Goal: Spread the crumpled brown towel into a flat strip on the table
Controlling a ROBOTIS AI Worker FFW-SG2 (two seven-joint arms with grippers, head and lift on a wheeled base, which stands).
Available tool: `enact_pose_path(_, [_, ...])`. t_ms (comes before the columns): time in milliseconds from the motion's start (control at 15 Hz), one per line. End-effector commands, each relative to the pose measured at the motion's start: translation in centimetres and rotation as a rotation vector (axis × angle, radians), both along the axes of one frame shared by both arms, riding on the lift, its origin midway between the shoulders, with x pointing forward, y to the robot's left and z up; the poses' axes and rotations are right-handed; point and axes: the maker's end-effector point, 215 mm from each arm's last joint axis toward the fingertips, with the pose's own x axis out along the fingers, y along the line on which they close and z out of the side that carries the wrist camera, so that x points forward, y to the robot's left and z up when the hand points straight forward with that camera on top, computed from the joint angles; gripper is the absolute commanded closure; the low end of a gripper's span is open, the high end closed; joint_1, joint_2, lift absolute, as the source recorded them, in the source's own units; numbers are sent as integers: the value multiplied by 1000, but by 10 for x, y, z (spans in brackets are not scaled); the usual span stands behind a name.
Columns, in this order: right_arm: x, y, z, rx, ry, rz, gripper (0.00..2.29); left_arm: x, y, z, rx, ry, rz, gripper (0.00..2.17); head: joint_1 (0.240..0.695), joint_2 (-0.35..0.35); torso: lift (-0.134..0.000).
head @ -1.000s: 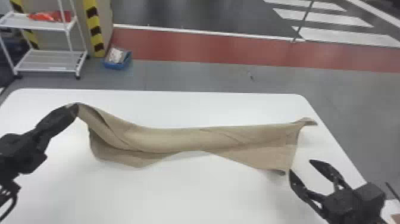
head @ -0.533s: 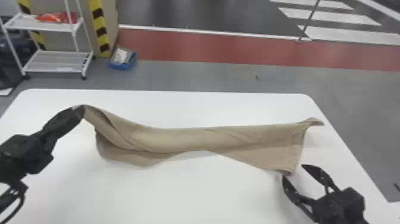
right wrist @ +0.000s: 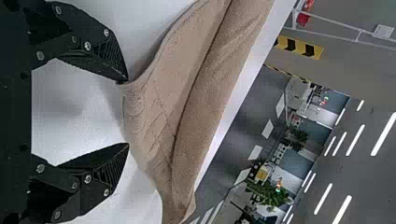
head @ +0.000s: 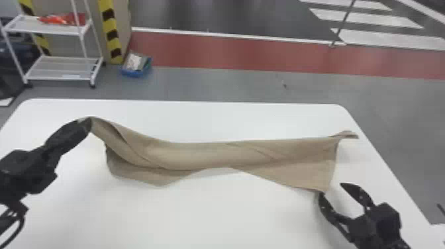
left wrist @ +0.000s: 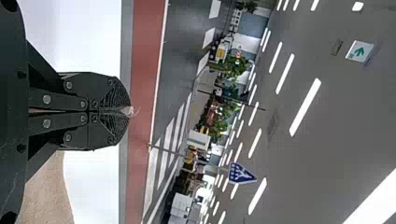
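Observation:
The brown towel point(head: 205, 155) stretches across the white table as a long, partly folded band, its left end raised off the surface. My left gripper point(head: 86, 123) is shut on that raised left corner; in the left wrist view the left gripper point(left wrist: 127, 111) has its fingers pressed together with a bit of cloth at the tips. At the towel's near right corner stands my right gripper point(head: 332, 189), open, one fingertip right beside the corner. The right wrist view has the right gripper point(right wrist: 125, 112) spread wide, with the towel's corner point(right wrist: 133, 95) at the upper finger's tip.
The white table point(head: 198, 215) has rounded far corners, and bare surface lies in front of and behind the towel. Beyond it on the floor are a white wire shelf point(head: 63, 68) and a blue bin point(head: 135, 71).
The head view has shifted slightly. My right gripper has moved left toward the towel's near right corner, still open. The left gripper keeps its hold on the raised corner.

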Motion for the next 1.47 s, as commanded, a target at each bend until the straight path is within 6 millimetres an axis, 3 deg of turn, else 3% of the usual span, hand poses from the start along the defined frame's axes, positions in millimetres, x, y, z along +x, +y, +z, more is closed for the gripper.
enact_pose_path(0, [3,-3,0,5,0,-9,535,0,0,1,0,-2,0,1798,695,-172,-124])
enact_pose_path(133, [7,-3,4,15,-8,-8,593,0,0,2,0,-3,0,1798,695,-177,-124])
enact_pose_path(267, [5,-9,4,31,-2,-15,1004,-1,0,1,-1,-2,1,1798,695,-177,-124])
enact_pose_path(467, [6,-14,13,47,-23,-14,1247,-2,0,7,1,-12,1,1798,695,-184,-124])
enact_pose_path(667, [6,-28,30,65,-66,-28,1288,-5,0,16,5,-26,-1,1798,695,-191,-124])
enact_pose_path(800, [6,-20,35,62,-68,10,1291,-7,1,16,7,-28,2,1798,695,-204,-124])
enact_pose_path(933, [7,-21,37,73,-75,5,1440,-8,0,14,8,-23,1,1798,695,-200,-124])
enact_pose_path(1067, [6,-29,59,86,-119,-7,1440,-9,0,22,11,-37,1,1798,695,-200,-124])
enact_pose_path(1400, [1,-60,150,153,-257,-49,1443,-32,-5,66,-61,-94,-73,1798,695,-228,-124])
